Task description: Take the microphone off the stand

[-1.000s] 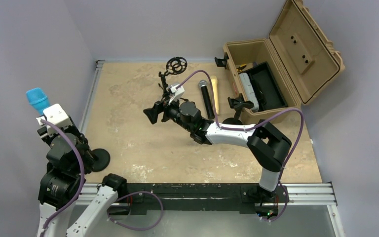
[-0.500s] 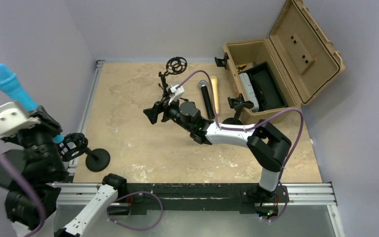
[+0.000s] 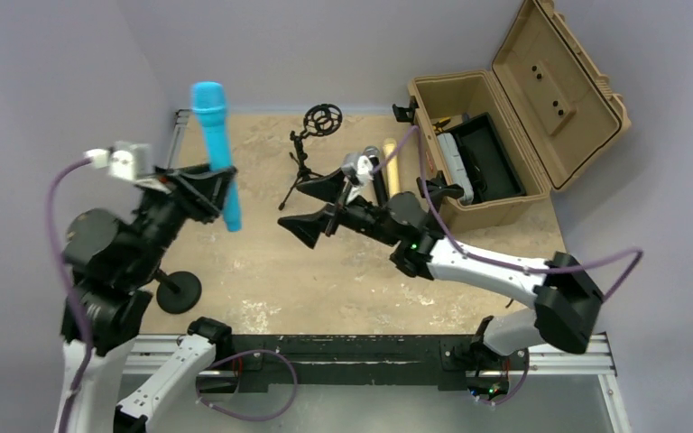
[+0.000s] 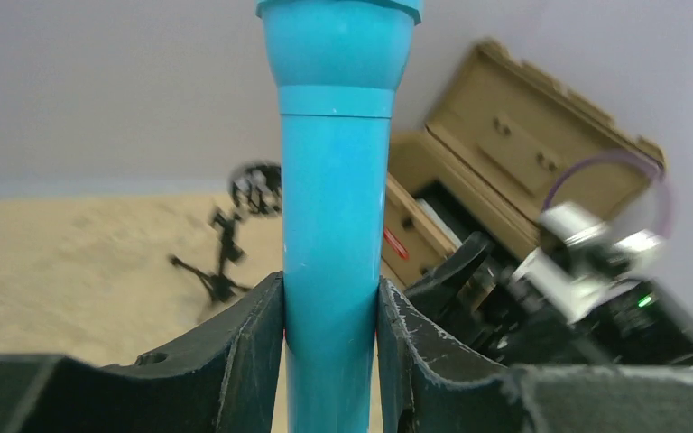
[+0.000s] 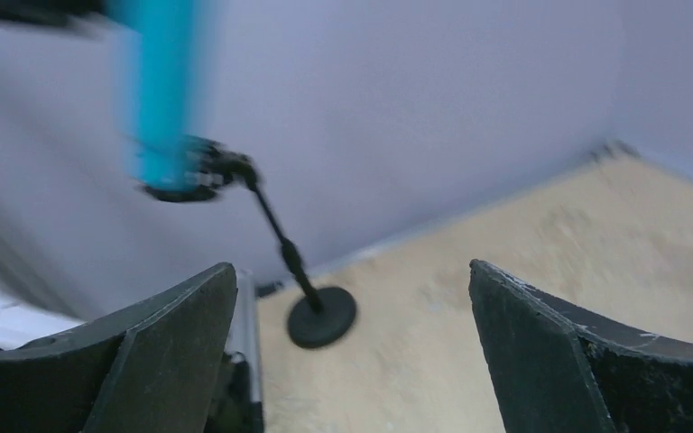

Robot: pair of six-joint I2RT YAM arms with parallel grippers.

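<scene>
My left gripper [image 3: 215, 187] is shut on the shaft of the blue microphone [image 3: 216, 149] and holds it high above the table's left side, head up. In the left wrist view the microphone [image 4: 334, 207] is clamped between both fingers [image 4: 253, 361]. The black stand with the round base [image 3: 179, 291] stands at the near left; my left arm hides its clip from above. In the right wrist view the stand [image 5: 321, 316] shows with its clip [image 5: 207, 171] beside the blurred microphone [image 5: 158, 90]. My right gripper [image 3: 313, 209] is open and empty over the table's middle, facing the stand.
A small tripod stand with a shock mount [image 3: 322, 118] stands at the back middle. A black microphone [image 3: 378, 180] and a tan one [image 3: 392, 171] lie beside the open tan case [image 3: 469, 99] at the back right. A metal rail [image 3: 370, 347] runs along the near edge.
My left arm has swung the blue microphone from the far left up and to the right, away from the stand. My right arm has risen and its jaws still stand wide open.
</scene>
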